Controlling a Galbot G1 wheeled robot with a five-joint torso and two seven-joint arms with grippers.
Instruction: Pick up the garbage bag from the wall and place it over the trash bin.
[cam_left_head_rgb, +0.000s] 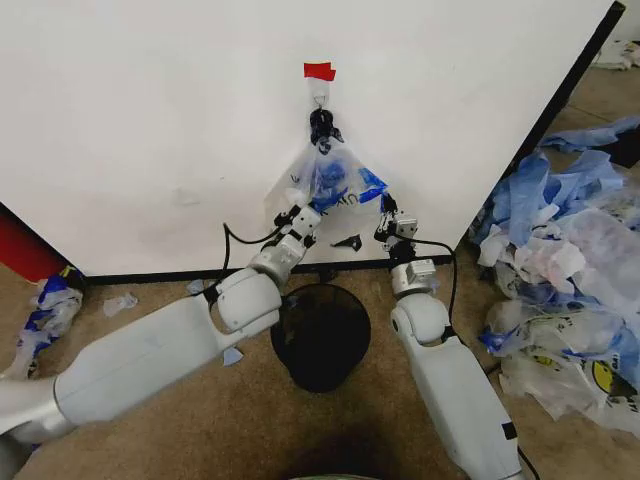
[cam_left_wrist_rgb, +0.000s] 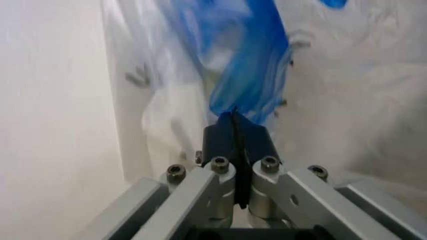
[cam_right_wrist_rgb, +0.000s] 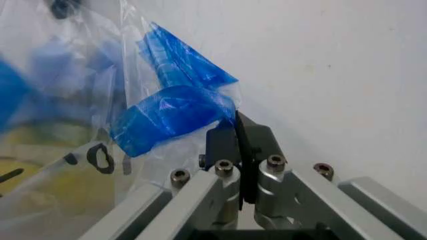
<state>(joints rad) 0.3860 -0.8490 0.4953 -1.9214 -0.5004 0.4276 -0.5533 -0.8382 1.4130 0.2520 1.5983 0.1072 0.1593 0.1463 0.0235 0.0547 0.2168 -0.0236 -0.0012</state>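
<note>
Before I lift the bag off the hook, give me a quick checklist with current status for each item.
1. Left tool shut on the garbage bag: ok, fingers pressed together with blue plastic at their tips.
2. Right tool shut on the bag's other lower corner: ok, fingers closed on the blue plastic.
3. Bag hanging from the hook under the red tape: ok, knotted top on it.
4. Bag mouth spread open: not ok, only stretched between the tools.
5. Trash bin in place below the bag: ok, upright between the arms.
6. Hook release direction: cannot tell.
</note>
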